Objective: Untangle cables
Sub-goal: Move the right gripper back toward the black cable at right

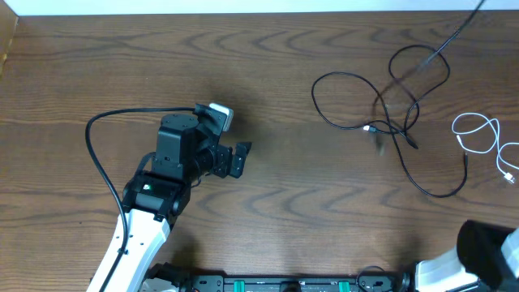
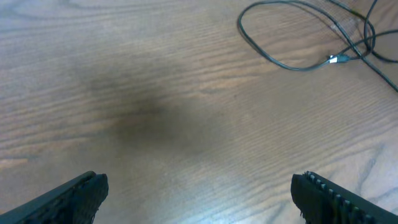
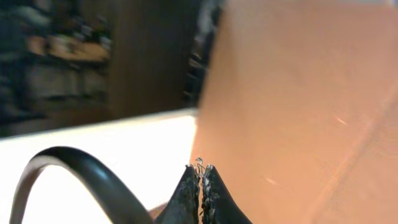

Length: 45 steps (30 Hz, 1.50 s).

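Observation:
A long black cable lies in tangled loops at the table's far right, with a small plug near the middle of the tangle. A shorter white cable is looped at the right edge, apart from the black one. My left gripper hovers left of centre, well short of the tangle. In the left wrist view the left gripper is open over bare wood, with the black cable and its plug ahead at the upper right. My right gripper is shut on a black cable and points away from the table.
The right arm sits at the bottom right corner of the wooden table. The left arm's own thick black cable arcs beside it. An orange-brown surface fills the right half of the right wrist view.

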{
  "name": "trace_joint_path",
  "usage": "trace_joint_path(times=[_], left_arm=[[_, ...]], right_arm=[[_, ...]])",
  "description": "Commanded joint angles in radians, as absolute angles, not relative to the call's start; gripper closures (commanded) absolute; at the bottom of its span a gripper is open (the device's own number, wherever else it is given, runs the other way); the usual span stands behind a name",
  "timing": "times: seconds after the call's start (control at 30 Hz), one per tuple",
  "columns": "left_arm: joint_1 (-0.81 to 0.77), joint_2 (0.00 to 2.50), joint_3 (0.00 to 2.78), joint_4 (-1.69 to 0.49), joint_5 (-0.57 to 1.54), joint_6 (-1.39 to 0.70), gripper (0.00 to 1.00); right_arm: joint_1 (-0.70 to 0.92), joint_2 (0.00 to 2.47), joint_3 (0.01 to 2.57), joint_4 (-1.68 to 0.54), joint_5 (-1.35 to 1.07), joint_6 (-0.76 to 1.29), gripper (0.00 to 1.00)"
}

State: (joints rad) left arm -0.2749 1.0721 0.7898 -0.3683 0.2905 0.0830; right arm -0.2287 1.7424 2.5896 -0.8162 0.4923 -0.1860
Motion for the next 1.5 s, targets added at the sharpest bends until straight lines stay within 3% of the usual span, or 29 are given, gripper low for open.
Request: trace_joint_path(times=[0.0,0.37,0.67,0.7,0.73,0.8,1.23,1.37,1.47], left_arm=[[-0.271,1.078,0.789,-0.374,0.302,0.096,0.01],[-0.271,1.078,0.789,-0.397,0.302,0.096,0.01],[-0.271,1.078,0.789,-0.396,0.302,0.095,0.01],[-0.271,1.078,0.789,-0.396,0.302,0.095,0.01],[-0.271,1.078,0.789,-0.396,0.302,0.095,0.01],[-0.271,1.078,0.789,-0.396,0.302,0.095,0.01],[-0.271,1.078,0.789,-0.395,0.302,0.096,0.01],[-0.271,1.078,0.789,-0.395,0.302,0.096,0.01],[-0.271,1.078,0.789,-0.395,0.302,0.096,0.01]], right_arm=[[-0.326,1.777,2.588,-0.815,0.458,-0.127,0.99],[-0.633,1.920,2.537,-0.817,0.195,-0.010,0.99],[-0.734,2.057,2.373,-0.866,0.040,0.030,0.96],[-0.734,2.072,2.353,-0.876,0.039,0.030,0.84],[-0.734,2.086,2.333,-0.886,0.034,0.030,0.51],[-0.734,2.116,2.297,-0.914,0.008,0.029,0.01],[-0.709,2.131,2.284,-1.078,-0.220,0.030,0.01],[-0.649,2.091,2.284,-1.164,-0.400,0.030,0.01],[-0.573,2.087,2.284,-1.260,-0.406,0.030,0.01]])
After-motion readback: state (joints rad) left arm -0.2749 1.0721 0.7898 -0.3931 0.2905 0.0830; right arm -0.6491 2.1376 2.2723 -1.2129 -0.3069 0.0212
